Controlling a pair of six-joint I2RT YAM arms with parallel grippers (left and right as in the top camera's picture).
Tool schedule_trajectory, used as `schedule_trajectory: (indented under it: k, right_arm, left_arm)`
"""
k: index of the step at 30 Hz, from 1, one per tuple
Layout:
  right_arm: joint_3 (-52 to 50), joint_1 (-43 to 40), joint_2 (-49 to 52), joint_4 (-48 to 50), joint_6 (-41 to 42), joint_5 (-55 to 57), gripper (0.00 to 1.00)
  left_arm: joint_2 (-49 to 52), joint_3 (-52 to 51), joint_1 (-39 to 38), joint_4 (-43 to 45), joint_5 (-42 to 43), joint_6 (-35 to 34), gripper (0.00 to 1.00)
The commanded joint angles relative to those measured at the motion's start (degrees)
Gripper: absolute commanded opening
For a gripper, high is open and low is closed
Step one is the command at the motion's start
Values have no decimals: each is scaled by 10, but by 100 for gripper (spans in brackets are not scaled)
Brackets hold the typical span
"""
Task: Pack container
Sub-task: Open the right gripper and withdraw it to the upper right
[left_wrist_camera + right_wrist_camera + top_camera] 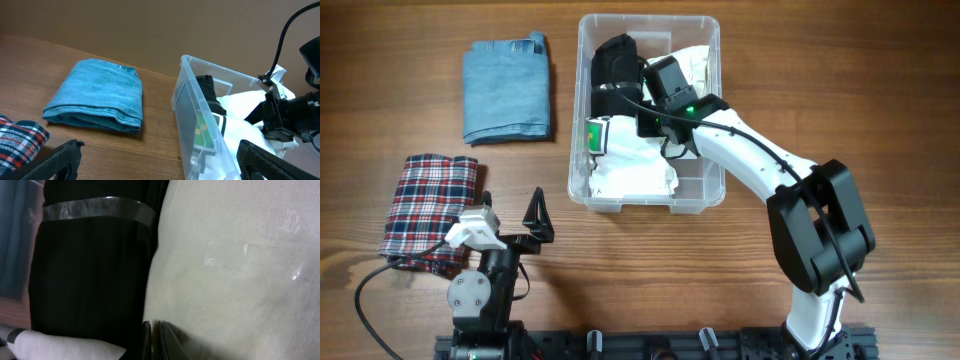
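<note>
Clear plastic is forming the one container (582,100), sitting far-centre on the table (820,80). It is looking light, stiff and slippery, so its rounded rim is probably offering the best hold. Three soft pieces are lying inside: black cloth (615,60), white cloth (630,170) and cream cloth (695,65). The right claw (154,332) is reaching in, pinched narrow. Two folded cloths, a blue cloth (507,90) and a plaid cloth (428,205), are waiting left. The left claw (510,205) is gaping wide nearby.

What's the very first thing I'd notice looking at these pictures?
You'd see the white right arm reaching into the clear container, beside a black bundle and a white bundle. Left of it lie a folded blue cloth and, nearer the robot, a red plaid cloth.
</note>
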Motion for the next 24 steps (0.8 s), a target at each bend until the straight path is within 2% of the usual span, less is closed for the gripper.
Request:
schedule_trajectory:
  k: [1, 4, 7, 9, 11, 17, 24]
  right_arm:
    - [26, 9, -11, -20, 2, 22, 10]
    - [69, 1, -57, -59, 2, 81, 15]
    - [103, -29, -106, -82, 3, 127, 43]
    - [113, -81, -135, -94, 6, 138, 70]
    - [113, -130, -143, -110, 17, 138, 76]
    - [112, -286, -134, -155, 16, 78, 84]
    - [108, -417, -100, -156, 17, 42, 98]
  left_arm:
    - [-4, -3, 4, -2, -7, 12, 100]
    - [-4, -3, 4, -2, -7, 12, 100]
    - [-4, -3, 4, -2, -7, 12, 100]
    - [-4, -4, 4, -2, -7, 12, 100]
    - [-4, -4, 4, -2, -7, 12, 100]
    - [-4, -3, 4, -2, -7, 12, 100]
    - [-4, -4, 4, -2, -7, 12, 100]
